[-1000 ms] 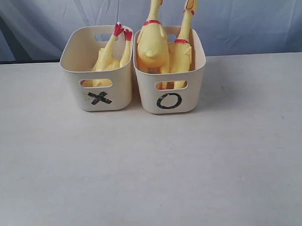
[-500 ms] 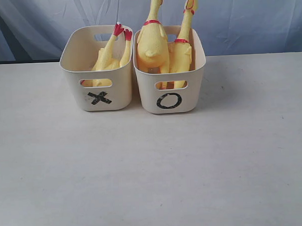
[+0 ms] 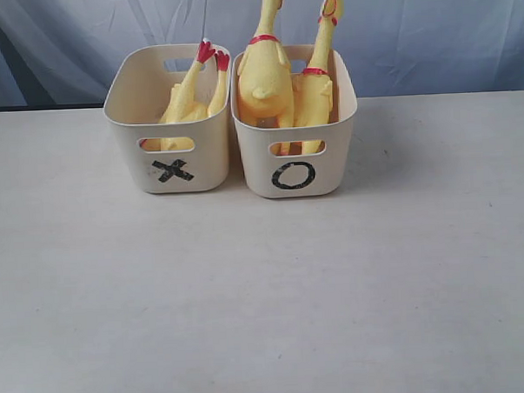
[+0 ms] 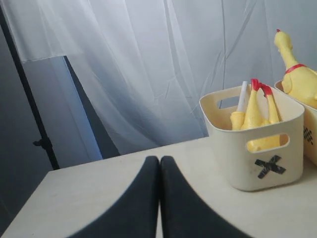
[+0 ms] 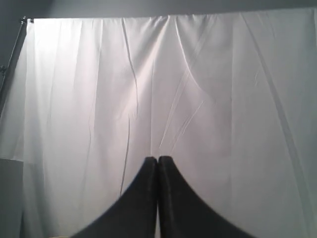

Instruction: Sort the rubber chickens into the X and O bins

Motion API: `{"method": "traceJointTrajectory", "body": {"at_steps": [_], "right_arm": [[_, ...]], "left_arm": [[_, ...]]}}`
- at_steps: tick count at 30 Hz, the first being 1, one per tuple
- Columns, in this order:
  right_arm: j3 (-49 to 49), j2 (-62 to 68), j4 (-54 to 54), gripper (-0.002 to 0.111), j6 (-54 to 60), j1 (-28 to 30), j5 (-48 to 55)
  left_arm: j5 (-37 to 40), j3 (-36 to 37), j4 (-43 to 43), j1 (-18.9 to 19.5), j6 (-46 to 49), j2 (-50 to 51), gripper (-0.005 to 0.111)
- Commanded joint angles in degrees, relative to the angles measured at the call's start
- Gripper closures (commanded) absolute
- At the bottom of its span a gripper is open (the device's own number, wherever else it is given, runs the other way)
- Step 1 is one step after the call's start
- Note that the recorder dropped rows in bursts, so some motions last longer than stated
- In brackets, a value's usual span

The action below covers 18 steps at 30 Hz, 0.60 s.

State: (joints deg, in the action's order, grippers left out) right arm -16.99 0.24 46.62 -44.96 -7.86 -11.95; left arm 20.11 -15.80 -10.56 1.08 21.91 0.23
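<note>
Two cream bins stand side by side at the back of the table. The X bin (image 3: 129, 98) on the left holds one rubber chicken (image 3: 186, 100) head down, its red feet sticking up over the rim. The O bin (image 3: 345, 114) on the right holds two rubber chickens, a big one (image 3: 264, 75) and a slimmer one (image 3: 318, 81), necks rising above the rim. The left wrist view shows the X bin (image 4: 233, 158) and its chicken (image 4: 255, 111), with my left gripper (image 4: 159, 158) shut and empty, well off to the side. My right gripper (image 5: 158, 158) is shut and empty, facing the curtain.
A white curtain (image 3: 429, 32) hangs behind the table. The pale tabletop (image 3: 266, 292) stretches in front of the bins. A dark stand pole (image 4: 29, 109) rises beside the table's far left corner in the left wrist view. Neither arm shows in the exterior view.
</note>
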Motion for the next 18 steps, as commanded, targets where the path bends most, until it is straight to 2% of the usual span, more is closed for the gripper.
{"method": "traceJointTrajectory", "body": {"at_steps": [1, 5, 18], "right_arm": [[3.57, -0.24, -5.83, 0.109, -0.05, -0.15, -0.32], [5.52, -0.24, -5.94, 0.109, -0.05, -0.15, -0.20], [5.74, -0.24, -6.10, 0.109, -0.05, -0.15, -0.32]], "left_arm": [[-10.34, 2.83, 2.82, 0.00, -0.29, -0.23, 0.106], [-14.64, 5.11, 6.82, 0.00, -0.29, -0.23, 0.106], [-16.28, 13.32, 6.82, 0.00, -0.29, -0.23, 0.106]]}}
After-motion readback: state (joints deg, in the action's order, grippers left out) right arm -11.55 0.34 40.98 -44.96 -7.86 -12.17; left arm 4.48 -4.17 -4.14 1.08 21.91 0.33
